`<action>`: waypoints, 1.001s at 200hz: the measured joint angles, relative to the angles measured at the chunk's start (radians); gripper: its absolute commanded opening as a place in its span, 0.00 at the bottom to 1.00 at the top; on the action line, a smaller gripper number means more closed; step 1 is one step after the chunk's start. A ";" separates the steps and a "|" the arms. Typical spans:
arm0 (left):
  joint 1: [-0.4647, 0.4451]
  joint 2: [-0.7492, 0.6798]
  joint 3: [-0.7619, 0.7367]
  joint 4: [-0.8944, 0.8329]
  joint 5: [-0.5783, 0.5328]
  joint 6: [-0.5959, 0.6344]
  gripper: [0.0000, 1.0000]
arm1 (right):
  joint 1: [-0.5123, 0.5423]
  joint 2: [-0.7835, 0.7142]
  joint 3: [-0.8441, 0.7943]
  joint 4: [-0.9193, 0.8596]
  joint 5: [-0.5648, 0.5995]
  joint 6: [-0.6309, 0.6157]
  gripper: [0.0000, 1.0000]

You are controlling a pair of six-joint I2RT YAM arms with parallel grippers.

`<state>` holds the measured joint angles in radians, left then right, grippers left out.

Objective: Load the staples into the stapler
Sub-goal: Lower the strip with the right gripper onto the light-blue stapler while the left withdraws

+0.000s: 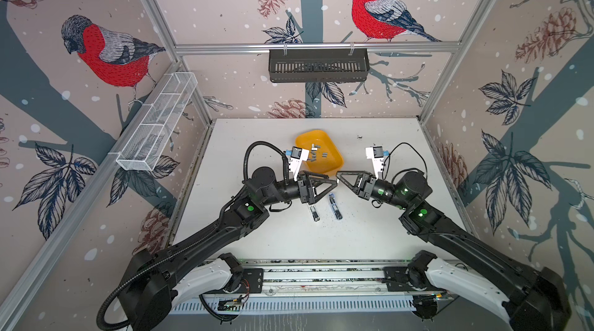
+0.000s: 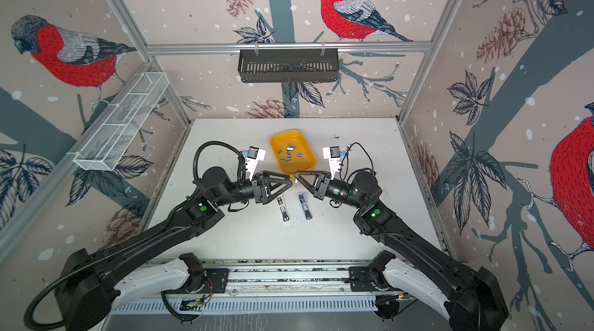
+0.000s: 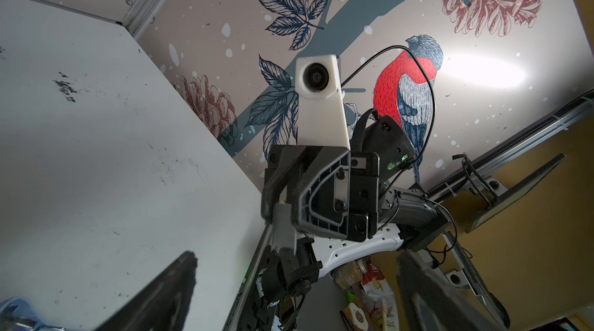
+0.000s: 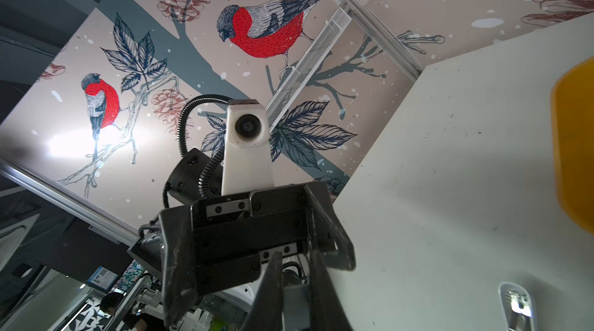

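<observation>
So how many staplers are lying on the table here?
2. One stapler lies with its far end covered by the left gripper; the other stapler lies apart beside it, toward the right arm. Both are nearer the robot than the yellow tray. None appears hidden.

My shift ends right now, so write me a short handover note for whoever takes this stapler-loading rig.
Left gripper: open, empty.
Right gripper: shut on one staple strip, held above the table, tip to tip with the left.
Other staples: in the yellow tray.
Two staplers: on the table near the grippers.
Done: one strip picked up.
To do: seat it in a stapler; whether either is loaded cannot be told.
</observation>
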<state>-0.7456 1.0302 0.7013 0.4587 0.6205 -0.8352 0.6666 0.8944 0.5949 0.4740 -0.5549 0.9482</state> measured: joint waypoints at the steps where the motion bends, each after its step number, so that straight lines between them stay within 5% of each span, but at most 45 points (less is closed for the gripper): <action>1: 0.000 -0.004 0.002 -0.008 -0.001 0.006 0.99 | 0.000 -0.001 0.001 -0.004 0.002 -0.003 0.15; 37: 0.002 -0.096 0.059 -0.288 -0.022 0.192 0.99 | 0.018 -0.020 0.039 -0.246 0.114 -0.162 0.16; 95: 0.002 -0.208 0.099 -0.672 -0.074 0.526 0.99 | 0.172 0.028 0.055 -0.572 0.451 -0.367 0.15; 146: 0.002 -0.241 0.020 -0.707 -0.068 0.640 0.99 | 0.304 0.144 0.061 -0.666 0.707 -0.402 0.15; 200: 0.002 -0.301 -0.046 -0.670 -0.075 0.687 0.99 | 0.337 0.257 0.040 -0.644 0.800 -0.400 0.14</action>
<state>-0.7437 0.7296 0.6552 -0.2111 0.5453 -0.1478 1.0035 1.1511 0.6353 -0.1699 0.2451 0.5480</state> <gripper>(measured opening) 0.987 0.148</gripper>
